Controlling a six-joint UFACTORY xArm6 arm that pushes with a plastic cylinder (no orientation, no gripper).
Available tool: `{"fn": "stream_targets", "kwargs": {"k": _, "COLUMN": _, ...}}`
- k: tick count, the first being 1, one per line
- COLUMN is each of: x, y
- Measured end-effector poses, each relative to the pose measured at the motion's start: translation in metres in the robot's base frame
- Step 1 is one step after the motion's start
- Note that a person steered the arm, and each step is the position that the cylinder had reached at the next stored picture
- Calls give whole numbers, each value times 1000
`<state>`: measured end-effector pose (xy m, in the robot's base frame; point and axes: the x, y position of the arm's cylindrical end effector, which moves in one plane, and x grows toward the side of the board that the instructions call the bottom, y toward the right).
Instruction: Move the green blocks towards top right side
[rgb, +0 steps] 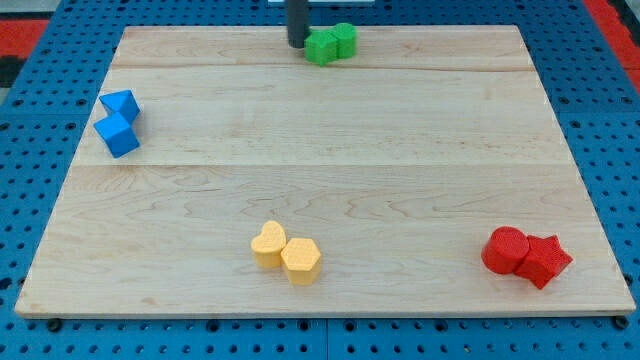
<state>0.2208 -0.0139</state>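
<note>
My tip (298, 44) at the view's top, dark rod upright, entering from the top edge.

My rod (298, 22) was cut off by the view's top edge, so only its lower length showed above my tip (298, 45), and the arm that carried it lay out of sight. The tip stood so close against the left green block (321, 48), near the table's top edge, that contact could not be told. That block's outline was too small to name.
</note>
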Motion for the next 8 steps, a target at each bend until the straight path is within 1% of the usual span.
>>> {"fn": "stream_targets", "kwargs": {"k": 2, "x": -1, "y": 79}}
{"fn": "stream_targets", "kwargs": {"k": 3, "x": 1, "y": 102}}
{"fn": "stream_targets", "kwargs": {"k": 4, "x": 4, "y": 112}}
{"fn": "stream_targets", "kwargs": {"k": 5, "x": 13, "y": 102}}
{"fn": "stream_targets", "kwargs": {"k": 6, "x": 34, "y": 88}}
{"fn": "stream_targets", "kwargs": {"k": 7, "x": 44, "y": 101}}
{"fn": "stream_targets", "kwargs": {"k": 8, "x": 44, "y": 133}}
